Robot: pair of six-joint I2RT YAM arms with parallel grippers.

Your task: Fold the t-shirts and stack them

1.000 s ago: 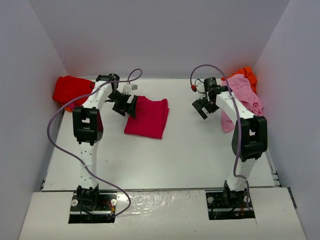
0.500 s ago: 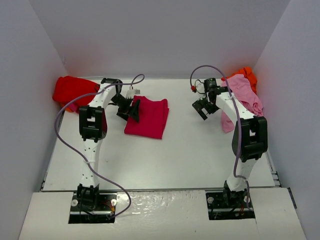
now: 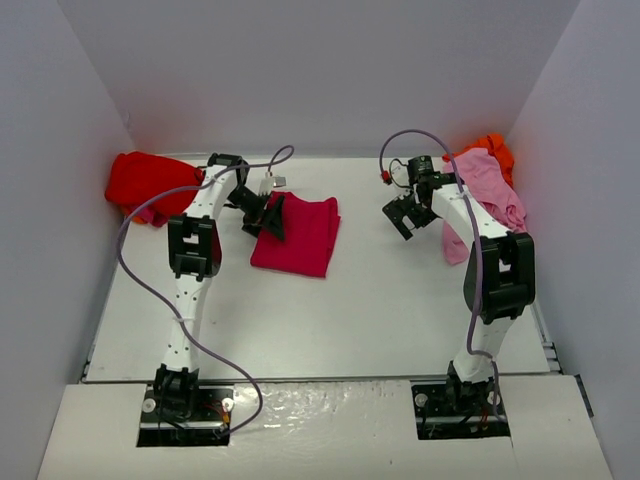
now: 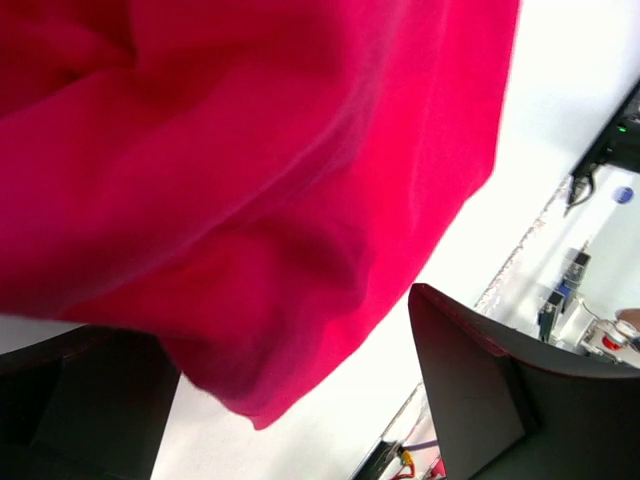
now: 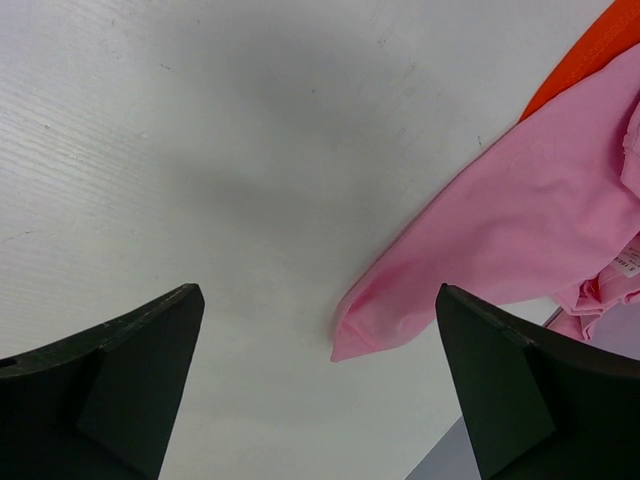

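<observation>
- The left hand (image 3: 268, 213) is spread wide. In the wrist view its dark fingers (image 4: 480, 400) stand well apart, with the crimson cloth's edge reaching down between them. Nothing looks pinched.
- Over the last second this hand has slid toward the right, from just beside the cloth's left edge to over that edge. The left arm's elbow has swung the same way.
- The crimson shirt (image 3: 300, 235) lies as a folded rectangle on the desk (image 3: 350, 310), left of centre. It seems nudged a shade to the right, which suggests the hand is pressing or smoothing it rather than lifting it.
- For the task, this reads as the finishing touch on this folded shirt, or the approach to a fresh grip for one more fold. I cannot tell which.
- The right hand (image 3: 405, 215) is also spread, holds nothing, and has not shifted. It hangs above bare desk, with a corner of the pale pink shirt (image 5: 520, 240) just ahead of it.
- The pale pink shirt lies crumpled at the far right of the desk, and the orange shirt (image 3: 495, 148) sits behind it in the corner.
- The bright red shirt (image 3: 140, 180) lies folded in the far left corner, on top of a stack.
- Two shirts look untouched and a stack has begun, so the job seems well under way.
</observation>
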